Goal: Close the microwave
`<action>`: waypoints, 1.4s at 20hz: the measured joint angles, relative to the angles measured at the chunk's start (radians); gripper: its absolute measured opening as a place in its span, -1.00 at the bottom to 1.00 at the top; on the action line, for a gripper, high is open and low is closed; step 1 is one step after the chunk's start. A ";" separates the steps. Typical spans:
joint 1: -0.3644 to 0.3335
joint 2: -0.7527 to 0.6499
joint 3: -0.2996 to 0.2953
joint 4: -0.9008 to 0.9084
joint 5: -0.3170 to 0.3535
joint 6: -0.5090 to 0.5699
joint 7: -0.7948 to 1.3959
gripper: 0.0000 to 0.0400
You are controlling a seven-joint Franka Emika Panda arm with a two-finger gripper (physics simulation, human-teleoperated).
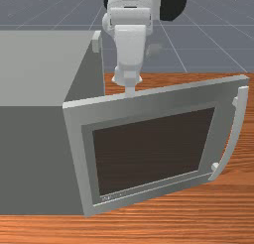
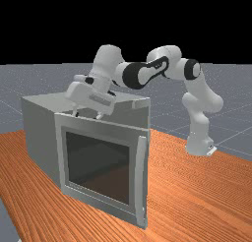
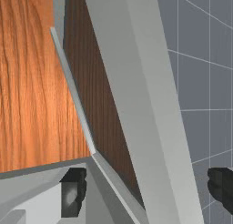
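"Status, please?" my colleague asks.

"The boxy grey microwave [image 1: 32, 69] sits on the orange-brown wooden table [image 1: 173, 223], at the front view's left," I say. "Its flat grey door [image 1: 144, 100], with a dark rectangular window [image 1: 154, 149], stands open, swung out toward the front camera."

"Which edge is free?"

"The one at the front view's right, with the long, curved, pale grey handle [image 1: 239, 129]. The opposite edge meets the microwave's body."

"And your pincer?"

"My white two-finger gripper [image 2: 87, 115] is at the door's upper rim, reached over by the white and grey arm [image 2: 133, 75]. In the wrist view, the gripper [image 3: 147, 189] has its dark fingers [image 3: 73, 191] wide apart, with part of the door showing in the gap."

"Gripping it?"

"No, the fingers are spread and hold nothing. Whether one of them touches the rim, I can't tell from here."

"And where's the rim in the far view?"

"Just beneath my hand, with the handle toward that view's right."
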 joint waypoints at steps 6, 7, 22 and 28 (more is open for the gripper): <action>-0.001 0.208 0.001 0.355 0.002 -0.153 -0.002 1.00; -0.001 0.214 0.001 0.346 0.002 -0.149 -0.002 1.00; 0.016 0.348 -0.026 0.566 -0.013 -0.248 0.048 1.00; 0.040 0.341 -0.063 0.553 -0.034 -0.241 0.116 1.00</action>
